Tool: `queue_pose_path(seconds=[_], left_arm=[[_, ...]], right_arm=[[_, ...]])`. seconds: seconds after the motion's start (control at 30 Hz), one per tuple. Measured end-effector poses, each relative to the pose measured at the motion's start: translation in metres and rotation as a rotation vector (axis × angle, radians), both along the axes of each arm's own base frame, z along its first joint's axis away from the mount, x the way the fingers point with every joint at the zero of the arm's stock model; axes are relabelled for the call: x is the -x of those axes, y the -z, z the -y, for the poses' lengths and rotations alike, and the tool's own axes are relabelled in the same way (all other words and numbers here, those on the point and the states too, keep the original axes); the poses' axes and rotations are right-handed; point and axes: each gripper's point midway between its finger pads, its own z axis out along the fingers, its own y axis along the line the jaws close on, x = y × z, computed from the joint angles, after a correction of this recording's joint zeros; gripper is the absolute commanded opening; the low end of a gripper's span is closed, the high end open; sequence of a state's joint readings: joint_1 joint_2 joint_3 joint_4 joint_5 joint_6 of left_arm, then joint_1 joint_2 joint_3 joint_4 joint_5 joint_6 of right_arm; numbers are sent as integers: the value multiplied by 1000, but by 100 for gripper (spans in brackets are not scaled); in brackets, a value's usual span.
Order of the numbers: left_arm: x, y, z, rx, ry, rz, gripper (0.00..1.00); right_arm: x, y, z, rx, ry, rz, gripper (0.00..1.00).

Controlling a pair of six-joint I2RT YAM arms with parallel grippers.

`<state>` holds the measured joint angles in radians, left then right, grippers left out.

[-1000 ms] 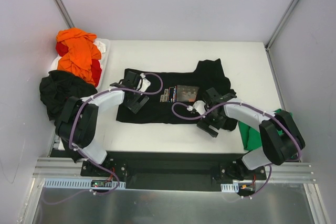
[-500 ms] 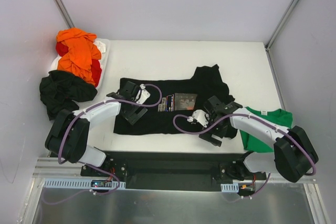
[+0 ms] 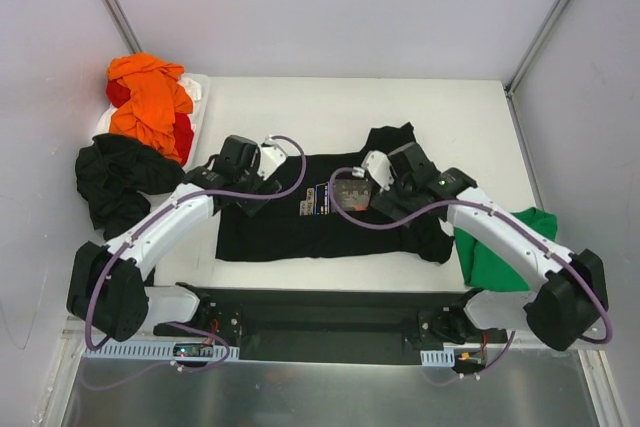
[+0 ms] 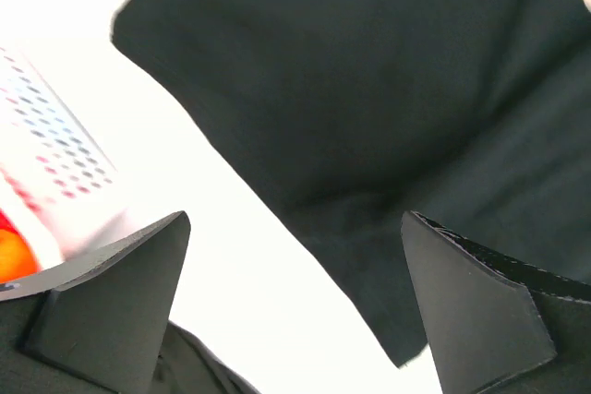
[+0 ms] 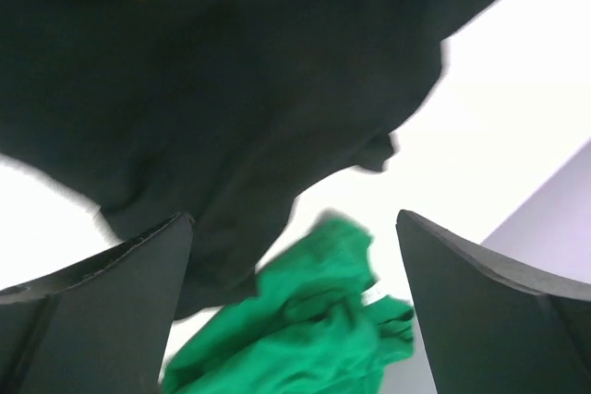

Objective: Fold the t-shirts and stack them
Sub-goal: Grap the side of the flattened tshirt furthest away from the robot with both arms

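Note:
A black t-shirt [image 3: 290, 227] with a small rectangular chest print [image 3: 345, 194] lies spread at the table's middle. My left gripper [image 3: 250, 187] hovers open over its left edge; the left wrist view shows the open jaws [image 4: 295, 219] above the shirt's edge [image 4: 388, 117] and bare table. My right gripper [image 3: 388, 192] hovers open over the shirt's right part next to the print. The right wrist view shows its open jaws [image 5: 294, 217] above black cloth [image 5: 231, 89] and the green t-shirt [image 5: 305, 320]. Neither gripper holds anything.
A green t-shirt [image 3: 490, 247] lies crumpled at the right near edge. Orange and red shirts [image 3: 150, 102] are piled on a white basket [image 3: 198, 87] at the far left, with another black shirt [image 3: 115, 177] slumped beside it. Grey walls close in the table.
The right gripper has moved from the shirt's near edge toward its far side and both grippers have risen. The shirt's right sleeve area has shifted. More of the green shirt shows.

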<state>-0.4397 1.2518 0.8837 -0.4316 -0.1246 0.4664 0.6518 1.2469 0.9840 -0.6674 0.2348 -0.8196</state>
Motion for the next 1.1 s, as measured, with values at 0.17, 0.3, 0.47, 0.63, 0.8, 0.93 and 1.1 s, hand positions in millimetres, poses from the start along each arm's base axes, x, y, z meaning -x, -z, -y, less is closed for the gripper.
queue_pose_path(seconds=[0.17,0.3,0.47,0.63,0.8,0.93,1.1], left_arm=[[-35,-1,6,-41,-7,29,99],[-65,12,6,-78,-37,7,99],[-100,20,4,-113,-79,12,100],[-111,24,-1,-130,-100,14,99],[-111,24,-3,-131,-106,15,100],[-112,24,-4,-134,-108,17,99],[-112,24,-6,-143,-114,19,99]], right_arm=[[-64,-22,0,-23,114,87,96],[-125,-23,10,-41,219,95,97],[-199,-16,12,-75,289,111,99],[-246,7,8,-138,319,84,98],[-263,33,11,-249,374,10,96],[-275,44,19,-311,428,-19,96],[-287,47,19,-388,454,-44,95]])
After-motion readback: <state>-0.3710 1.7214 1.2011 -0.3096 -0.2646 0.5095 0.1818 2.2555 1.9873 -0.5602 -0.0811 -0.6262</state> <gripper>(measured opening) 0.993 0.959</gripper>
